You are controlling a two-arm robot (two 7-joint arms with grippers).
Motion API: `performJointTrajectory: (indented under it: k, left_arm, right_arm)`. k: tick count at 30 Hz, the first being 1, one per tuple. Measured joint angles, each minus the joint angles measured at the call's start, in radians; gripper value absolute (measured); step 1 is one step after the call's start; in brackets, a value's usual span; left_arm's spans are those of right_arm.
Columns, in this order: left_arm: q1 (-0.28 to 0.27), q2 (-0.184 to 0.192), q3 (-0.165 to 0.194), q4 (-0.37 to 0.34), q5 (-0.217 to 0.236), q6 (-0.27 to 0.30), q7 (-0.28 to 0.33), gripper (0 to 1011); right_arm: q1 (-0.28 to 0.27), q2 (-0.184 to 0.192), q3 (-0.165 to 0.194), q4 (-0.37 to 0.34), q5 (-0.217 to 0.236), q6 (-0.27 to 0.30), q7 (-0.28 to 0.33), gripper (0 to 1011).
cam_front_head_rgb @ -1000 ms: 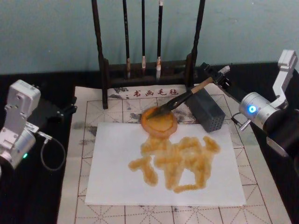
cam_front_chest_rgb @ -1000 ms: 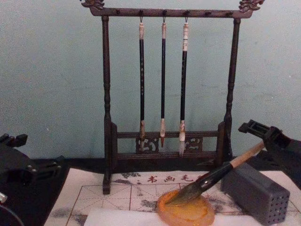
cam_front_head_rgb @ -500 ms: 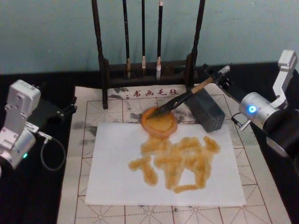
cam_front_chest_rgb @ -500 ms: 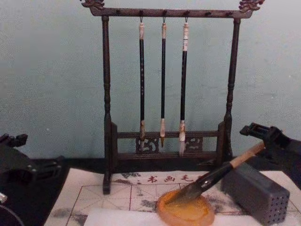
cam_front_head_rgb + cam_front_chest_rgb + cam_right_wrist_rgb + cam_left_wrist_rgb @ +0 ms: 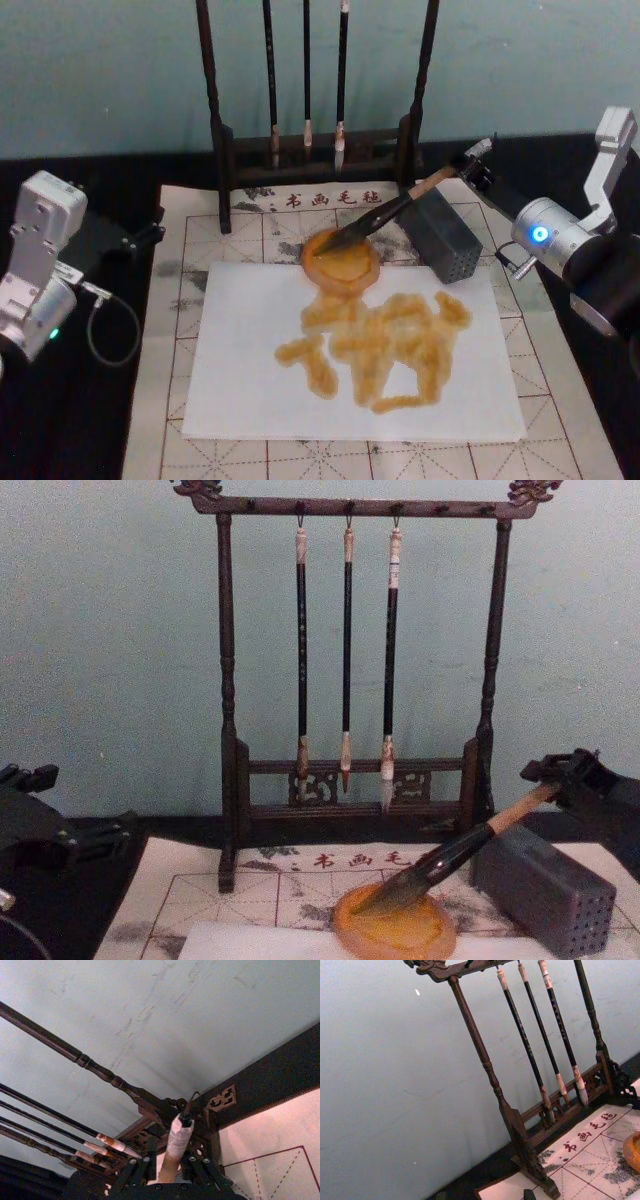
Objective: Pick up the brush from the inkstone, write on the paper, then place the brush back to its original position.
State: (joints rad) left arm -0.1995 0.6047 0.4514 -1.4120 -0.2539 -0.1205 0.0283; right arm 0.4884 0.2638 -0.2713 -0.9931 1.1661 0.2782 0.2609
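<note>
At the far right corner of the mat (image 5: 190, 225), my right gripper (image 5: 468, 168) sits at the very end of the brush (image 5: 385, 210). The brush lies with its dark bristles on the inkstone (image 5: 345, 283). Its handle slopes up and away toward my right, crossing the far left corner of the grey block (image 5: 445, 240); whether it leans on the block I cannot tell.

From the right wrist camera the white cap of the brush (image 5: 177, 1137) stands between the fingers (image 5: 137, 1166). I see a slim dark gap beside it, so I read the fingers as narrowly spread and not pinching. In the chest view the right gripper (image 5: 560, 775) meets the handle just at its tip, while the bristles of the brush (image 5: 450, 855) rest on the inkstone (image 5: 400, 935).

The paper (image 5: 250, 370) carries broad amber strokes, but my right gripper is only now closing on the brush to pick it up. What matters next is the handle's long axis, which points from the inkstone straight at the right gripper. I would finish closing on the handle's end and lift the brush, since a sideways pull could catch the cap and roll the brush off the dish.

My left gripper (image 5: 135, 238) is parked at the mat's left edge, well apart from the brush.
</note>
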Motion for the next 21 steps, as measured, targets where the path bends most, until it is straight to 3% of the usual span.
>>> performJointTrajectory:
  k: [6, 21]
  left_arm:
    - [0.0, 0.0, 0.0, 0.0, 0.0, 0.0, 0.0, 1001]
    - [0.0, 0.0, 0.0, 0.0, 0.0, 0.0, 0.0, 1001]
  right_arm:
    - [0.0, 0.0, 0.0, 0.0, 0.0, 0.0, 0.0, 187]
    - [0.0, 0.0, 0.0, 0.0, -0.001, 0.0, 0.0, 187]
